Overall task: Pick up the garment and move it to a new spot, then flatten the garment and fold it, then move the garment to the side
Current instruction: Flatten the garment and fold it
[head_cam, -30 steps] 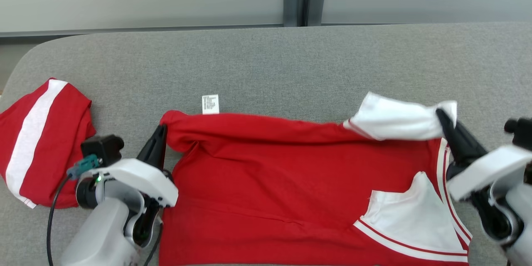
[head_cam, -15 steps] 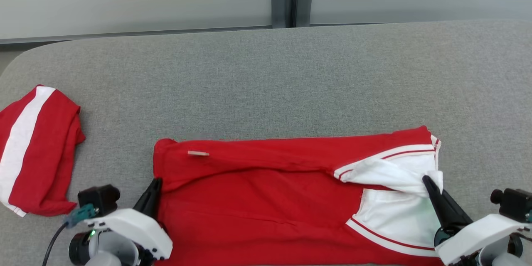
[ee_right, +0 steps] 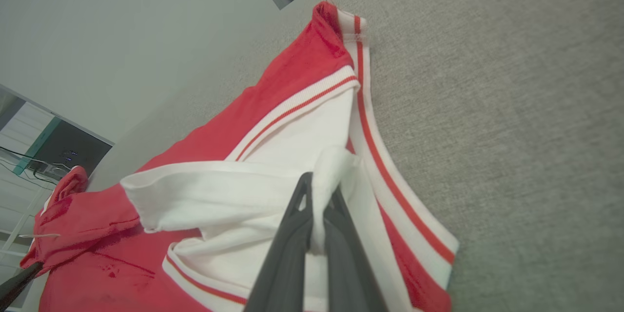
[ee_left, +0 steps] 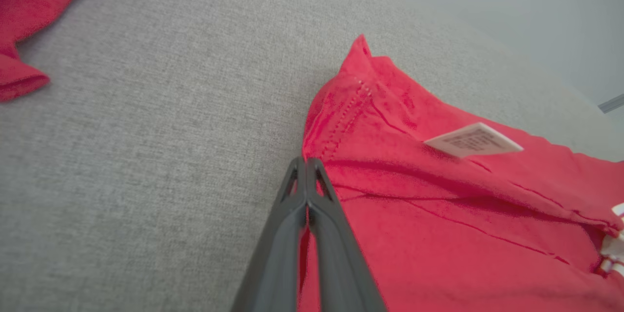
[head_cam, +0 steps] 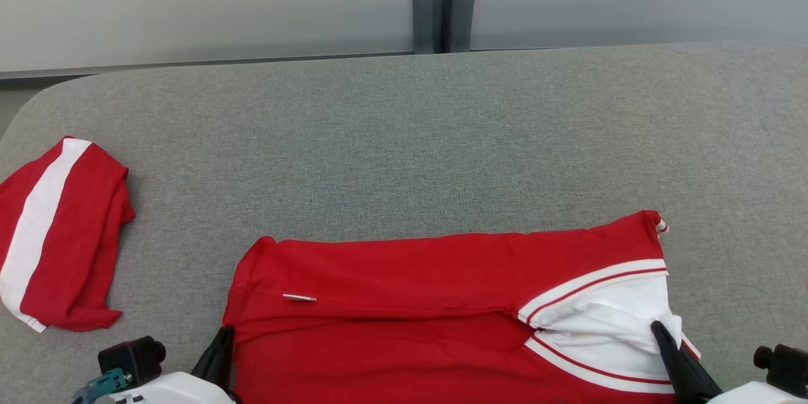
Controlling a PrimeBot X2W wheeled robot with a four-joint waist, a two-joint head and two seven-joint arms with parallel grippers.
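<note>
Both hands have drawn back toward the robot, carrying the far edge of the garment (head_cam: 404,278) over itself, so the label (head_cam: 299,297) that lay out on the grey cloth now sits on top of red fabric. The left hand (ee_left: 304,161) is clenched on the stitched red hem at the garment's left edge. The right hand (ee_right: 317,180) is clenched on a bunched tuck of the white sleeve (head_cam: 606,315).

The garment lies near the front edge of the worktop (head_cam: 442,139), spread wide and mostly flat. By my reading, the move and the flattening are done and a lengthwise fold is under way. Letting go, any further fold and the shift to the side remain.

The garment is soft red knit with shallow creases, ribbed white bands with thin red stripes, and a stiff pale label. The worktop is coarse grey weave with a rounded corner. A second red-and-white garment (head_cam: 57,233) lies crumpled well apart at the left.
</note>
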